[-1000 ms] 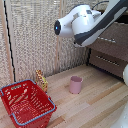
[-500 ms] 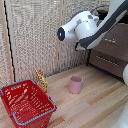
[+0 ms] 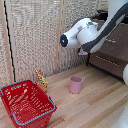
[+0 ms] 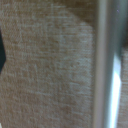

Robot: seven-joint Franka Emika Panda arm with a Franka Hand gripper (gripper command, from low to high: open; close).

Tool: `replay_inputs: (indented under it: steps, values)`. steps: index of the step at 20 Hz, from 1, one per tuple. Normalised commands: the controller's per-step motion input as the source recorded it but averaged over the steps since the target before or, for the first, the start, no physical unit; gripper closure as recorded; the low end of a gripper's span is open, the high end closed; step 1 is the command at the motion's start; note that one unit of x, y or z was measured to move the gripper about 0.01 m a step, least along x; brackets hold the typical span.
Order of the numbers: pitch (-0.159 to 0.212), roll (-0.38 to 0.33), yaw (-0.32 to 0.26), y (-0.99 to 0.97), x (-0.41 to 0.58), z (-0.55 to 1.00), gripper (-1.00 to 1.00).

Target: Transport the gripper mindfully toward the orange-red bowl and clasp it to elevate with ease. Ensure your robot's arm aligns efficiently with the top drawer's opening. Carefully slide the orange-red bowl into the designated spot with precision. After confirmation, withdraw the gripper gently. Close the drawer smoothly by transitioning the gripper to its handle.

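Observation:
The robot's arm point(image 3: 87, 32) reaches in from the exterior view's upper right, its rounded white joint hanging in front of the dark grey-brown drawer unit point(image 3: 114, 50). The arm's own bulk hides the gripper there. The wrist view is a blurred close-up of a brown textured surface with a slim silver bar point(image 4: 102, 65) running along it, which looks like the handle. A dark sliver point(image 4: 2, 50) at the picture's edge may be a finger. The orange-red bowl is out of view.
A pink cup point(image 3: 76, 84) stands on the wooden floor below the arm. A big red wire-mesh basket point(image 3: 25, 102) sits at the exterior view's lower left, with a small yellow-orange object point(image 3: 41, 79) behind it. A woven screen point(image 3: 35, 35) forms the back wall.
The arm's white joint has dropped lower and drifted slightly toward the exterior view's right. Cup and basket have stayed put.

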Motion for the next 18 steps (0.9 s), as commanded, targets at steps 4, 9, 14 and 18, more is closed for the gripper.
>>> replay_inputs:
  steps: [4,9,14,18]
  values:
    - [0.0,0.122,-0.032,-0.36,-0.058,0.32,1.0]
    - [0.0,0.09,-0.06,-0.2,-0.034,0.37,1.0]
    - [0.029,0.069,-0.054,-0.33,0.016,0.51,1.0]
    - [0.096,0.026,-0.021,-0.53,0.054,0.58,1.0]
